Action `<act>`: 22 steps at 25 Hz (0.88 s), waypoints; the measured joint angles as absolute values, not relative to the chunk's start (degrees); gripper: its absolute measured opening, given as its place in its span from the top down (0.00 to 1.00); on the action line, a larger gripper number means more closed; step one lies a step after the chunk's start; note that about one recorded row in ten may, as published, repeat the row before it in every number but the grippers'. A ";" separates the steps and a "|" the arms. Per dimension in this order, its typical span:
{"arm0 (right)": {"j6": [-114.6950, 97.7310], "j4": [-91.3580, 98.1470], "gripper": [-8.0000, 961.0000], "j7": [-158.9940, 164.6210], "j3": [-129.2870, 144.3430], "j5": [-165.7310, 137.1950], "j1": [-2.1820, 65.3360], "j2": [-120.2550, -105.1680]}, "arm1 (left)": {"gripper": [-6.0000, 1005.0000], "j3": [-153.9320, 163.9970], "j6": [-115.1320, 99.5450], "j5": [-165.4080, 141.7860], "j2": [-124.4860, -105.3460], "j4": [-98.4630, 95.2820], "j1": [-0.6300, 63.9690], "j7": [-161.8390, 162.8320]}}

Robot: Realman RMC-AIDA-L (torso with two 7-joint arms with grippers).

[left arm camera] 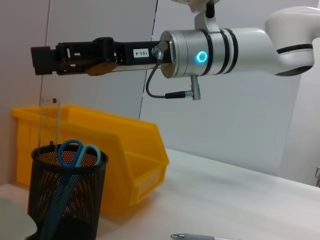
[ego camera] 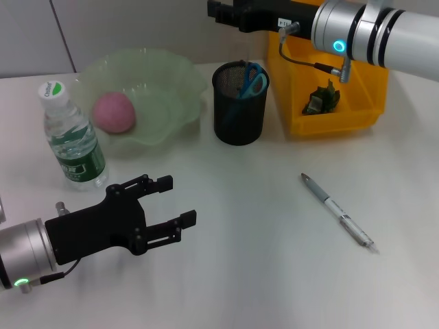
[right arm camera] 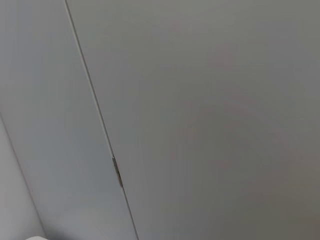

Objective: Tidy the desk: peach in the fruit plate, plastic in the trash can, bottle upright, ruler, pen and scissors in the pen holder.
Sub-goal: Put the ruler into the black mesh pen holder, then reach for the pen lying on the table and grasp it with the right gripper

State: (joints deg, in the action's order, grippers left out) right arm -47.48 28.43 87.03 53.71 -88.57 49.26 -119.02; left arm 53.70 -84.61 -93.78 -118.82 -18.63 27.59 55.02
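Observation:
The pink peach [ego camera: 113,112] lies in the green fruit plate [ego camera: 171,82]. The water bottle [ego camera: 72,137] stands upright left of the plate. The black mesh pen holder [ego camera: 239,103] holds blue-handled scissors [ego camera: 252,79]; the left wrist view also shows the scissors [left arm camera: 77,152] and a clear ruler [left arm camera: 50,122] in it. The pen [ego camera: 337,210] lies on the table at the right. Crumpled dark plastic [ego camera: 322,98] sits in the yellow bin [ego camera: 329,123]. My left gripper [ego camera: 177,200] is open and empty, low at the front left. My right gripper [ego camera: 216,10] hovers high above the pen holder.
The white table [ego camera: 247,240] ends at a grey wall at the back. The right arm [ego camera: 384,31] reaches across above the yellow bin. The right wrist view shows only the wall.

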 joint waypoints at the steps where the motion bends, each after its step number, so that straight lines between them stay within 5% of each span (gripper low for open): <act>1: -47.53 28.53 0.43 87.04 53.72 -88.57 49.11 -119.03 | 0.22 53.70 -84.61 -93.78 -118.82 -18.63 27.59 55.02; 3: -47.54 28.55 0.35 87.05 53.73 -88.53 49.05 -119.04 | 0.22 53.70 -84.60 -93.78 -118.83 -18.63 27.59 55.02; 22: -50.51 30.78 0.35 86.65 53.44 -82.93 45.93 -119.31 | 0.22 53.32 -85.37 -93.78 -118.82 -18.64 28.60 55.00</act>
State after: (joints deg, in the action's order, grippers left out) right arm -50.51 30.78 86.65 53.44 -82.93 45.93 -119.31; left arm 53.32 -85.37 -93.78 -118.82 -18.64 28.60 55.00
